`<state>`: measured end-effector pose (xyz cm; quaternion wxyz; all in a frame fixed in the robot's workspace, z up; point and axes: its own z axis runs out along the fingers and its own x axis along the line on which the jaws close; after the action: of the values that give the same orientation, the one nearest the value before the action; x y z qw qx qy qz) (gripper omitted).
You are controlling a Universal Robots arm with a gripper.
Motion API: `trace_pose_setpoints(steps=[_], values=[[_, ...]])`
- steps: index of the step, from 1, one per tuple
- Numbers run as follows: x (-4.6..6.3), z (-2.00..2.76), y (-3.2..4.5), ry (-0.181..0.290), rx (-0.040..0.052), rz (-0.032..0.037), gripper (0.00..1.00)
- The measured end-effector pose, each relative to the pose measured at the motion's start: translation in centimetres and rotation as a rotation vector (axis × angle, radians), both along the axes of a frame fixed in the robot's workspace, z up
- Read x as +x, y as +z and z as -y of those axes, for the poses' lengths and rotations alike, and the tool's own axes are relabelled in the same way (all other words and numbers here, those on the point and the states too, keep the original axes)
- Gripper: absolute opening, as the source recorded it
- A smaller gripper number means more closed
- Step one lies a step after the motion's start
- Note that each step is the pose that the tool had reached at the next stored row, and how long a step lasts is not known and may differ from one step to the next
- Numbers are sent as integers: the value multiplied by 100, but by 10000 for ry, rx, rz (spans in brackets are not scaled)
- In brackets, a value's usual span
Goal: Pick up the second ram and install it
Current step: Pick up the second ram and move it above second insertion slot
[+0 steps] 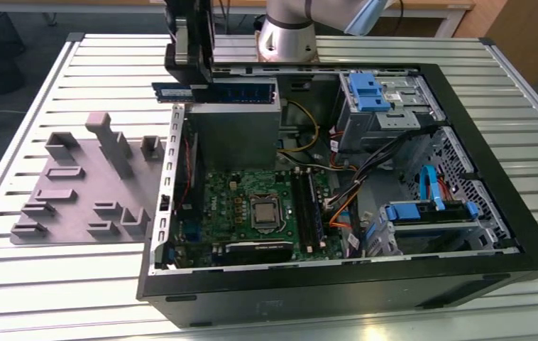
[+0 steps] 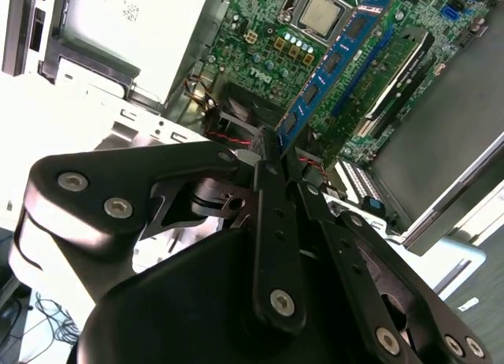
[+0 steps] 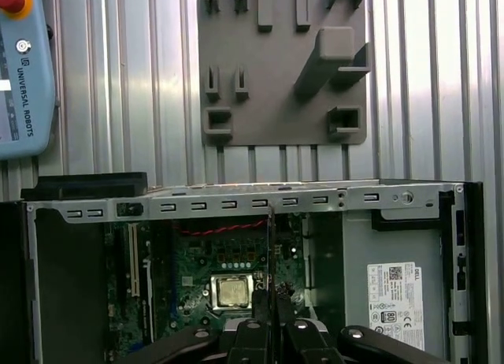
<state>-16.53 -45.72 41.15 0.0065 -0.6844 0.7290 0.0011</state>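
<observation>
The arm point(image 1: 293, 28) is reaching down from the far side in the exterior view, its wrist hanging above the scene. The gripper point(image 1: 189, 67) is pointing downward — its black fingers point(image 2: 276, 222) are pressing together, clamping near the middle of the second ram point(image 1: 217, 91), which is sticking out on both sides of the fingers — the linkage is showing in both wrist views

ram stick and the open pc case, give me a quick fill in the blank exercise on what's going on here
1. The gripper is shut on a blue ram stick, so the stick is ____ above the open computer case.
2. The stick hangs over the case, not yet seated in the ____ motherboard.
3. The ____ plastic tray lies on the slatted table, outside the case.

Missing words: held; green; grey
</observation>
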Motion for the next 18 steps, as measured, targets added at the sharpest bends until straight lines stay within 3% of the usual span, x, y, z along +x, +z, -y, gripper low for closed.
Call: trace_pose_setpoints(steps=[6,18], values=[[60,0,-1,-225,0,0,14],[527,-13,-7,-224,0,0,14]])
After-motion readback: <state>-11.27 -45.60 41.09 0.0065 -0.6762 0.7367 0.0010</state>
